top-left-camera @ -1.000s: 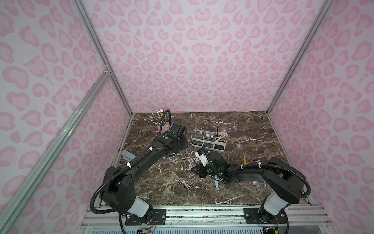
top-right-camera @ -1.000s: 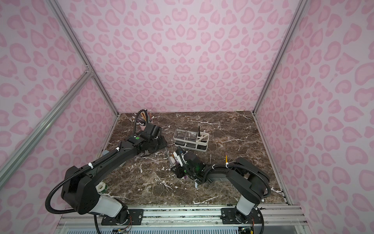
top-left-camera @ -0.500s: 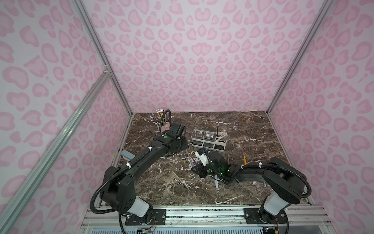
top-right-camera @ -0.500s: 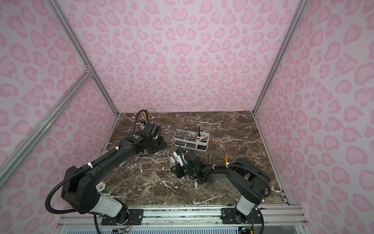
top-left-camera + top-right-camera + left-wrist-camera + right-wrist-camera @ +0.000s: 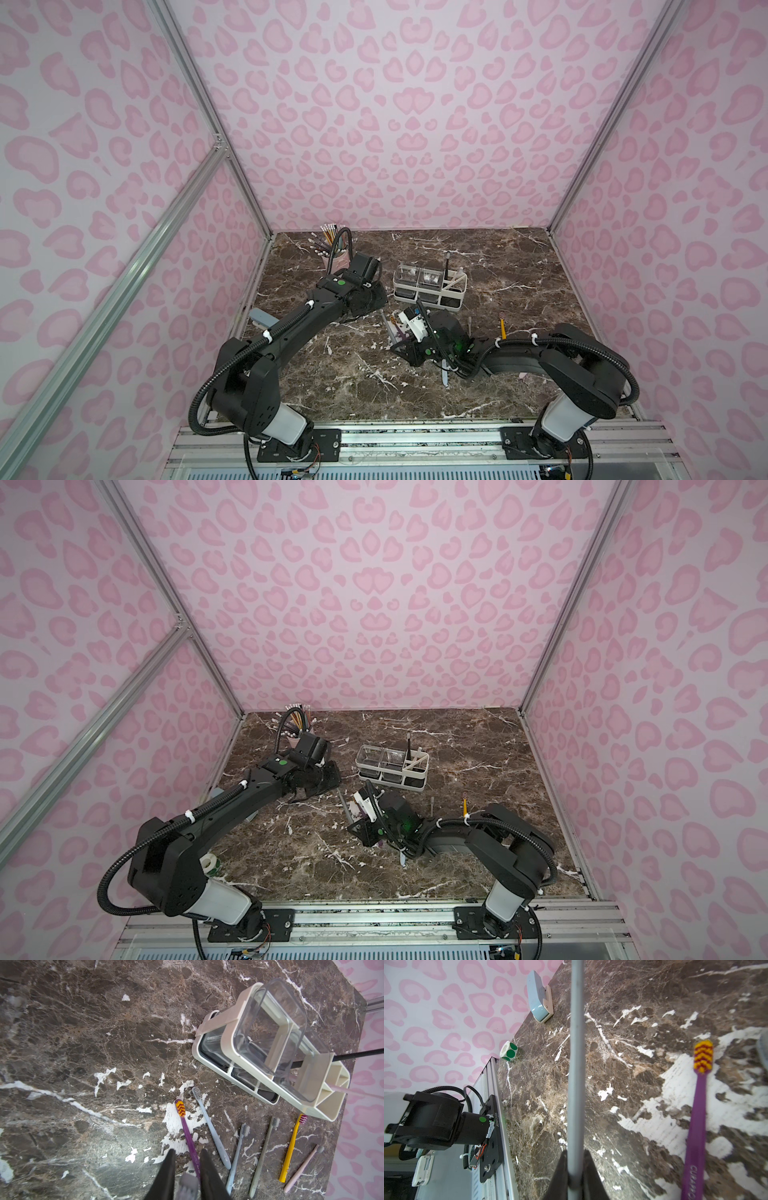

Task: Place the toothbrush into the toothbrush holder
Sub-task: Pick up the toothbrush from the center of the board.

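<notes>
My right gripper (image 5: 575,1152) is shut on the handle of a grey toothbrush (image 5: 577,1053). In both top views the brush (image 5: 388,328) points from it toward the left arm. My left gripper (image 5: 188,1152) has its jaws close round the brush's blurred grey head (image 5: 187,1185), just above a purple toothbrush (image 5: 187,1132) lying on the marble. The toothbrush holder (image 5: 430,286), a white caddy with two clear boxes (image 5: 270,1028), stands just behind both grippers. A black brush (image 5: 353,1054) and a pink one stand in its slots.
Several more toothbrushes lie in front of the holder: blue-grey (image 5: 212,1126), blue (image 5: 236,1153), olive (image 5: 264,1155), yellow (image 5: 291,1147), pink (image 5: 301,1169). A pink pencil cup (image 5: 338,259) stands at the back left. A blue stapler (image 5: 538,1001) and a green-dot sticker roll (image 5: 508,1051) sit by the left wall.
The left gripper's jaws have narrowed around the grey toothbrush's head. The right gripper keeps its hold on the handle, and neither arm has visibly shifted.
</notes>
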